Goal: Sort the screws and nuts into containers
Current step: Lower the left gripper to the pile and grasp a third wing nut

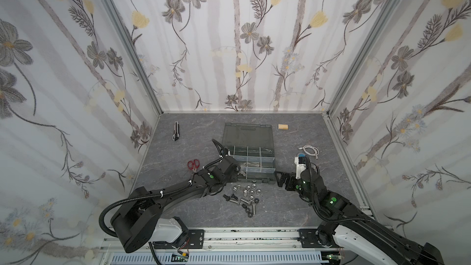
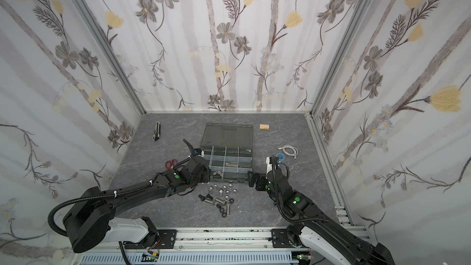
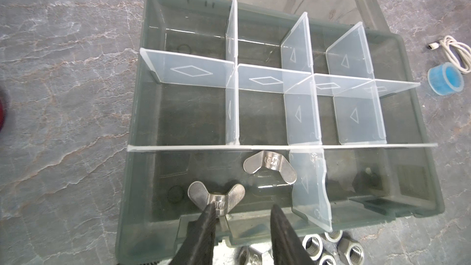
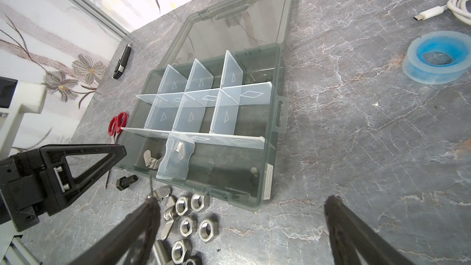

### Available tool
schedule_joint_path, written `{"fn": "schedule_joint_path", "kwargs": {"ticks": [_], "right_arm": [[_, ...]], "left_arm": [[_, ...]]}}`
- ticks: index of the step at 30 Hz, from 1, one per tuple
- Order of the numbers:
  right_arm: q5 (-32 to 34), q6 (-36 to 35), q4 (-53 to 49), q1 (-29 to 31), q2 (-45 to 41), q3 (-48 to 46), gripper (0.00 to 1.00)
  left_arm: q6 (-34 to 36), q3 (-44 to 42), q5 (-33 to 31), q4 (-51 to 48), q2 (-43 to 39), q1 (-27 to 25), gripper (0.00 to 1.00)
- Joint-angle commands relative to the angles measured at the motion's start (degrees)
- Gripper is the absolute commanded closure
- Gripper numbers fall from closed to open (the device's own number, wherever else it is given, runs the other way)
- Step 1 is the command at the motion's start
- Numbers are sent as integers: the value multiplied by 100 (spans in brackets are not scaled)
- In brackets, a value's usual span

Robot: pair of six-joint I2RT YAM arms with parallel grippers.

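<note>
Wing nut (image 3: 216,197): lies in the front compartment (image 3: 173,169) of the organizer case (image 3: 135,174), right at one fingertip (image 3: 206,215) of the left pincer (image 3: 242,206), perhaps touching it. Not pinched: left pincer partly spread, nothing between the tips. Second wing nut (image 3: 270,166) a little further ahead, against a short bowed divider (image 3: 311,192). Loose nuts and screws (image 1: 244,198) on the table (image 1: 293,207) behind that pincer. Right pincer (image 4: 242,198) spread wide, holding nothing, hovering with hex nuts (image 4: 191,215) just beside one tip.

Risks, as judged: could drag the nut back out if snagged on the fingertip during withdrawal; could knock the bowed divider loose and mix compartments; could scatter the pile with a careless descent from the right.
</note>
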Motion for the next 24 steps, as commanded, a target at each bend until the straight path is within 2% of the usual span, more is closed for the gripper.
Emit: {"fn": "schedule_joint_path", "kwargs": {"ticks": [1,11,24], "right_arm": [[58,56,0,1,-12,-1,0],[15,38,31,-4,66,35,0],[13,53,79,-3,85,-35,0]], "left_arm": [[96,-93,51,38,-163,-21,62],[69,-542,182,29,-699,-355,62],[-290,-897,130,47,-535,-817,62]]}}
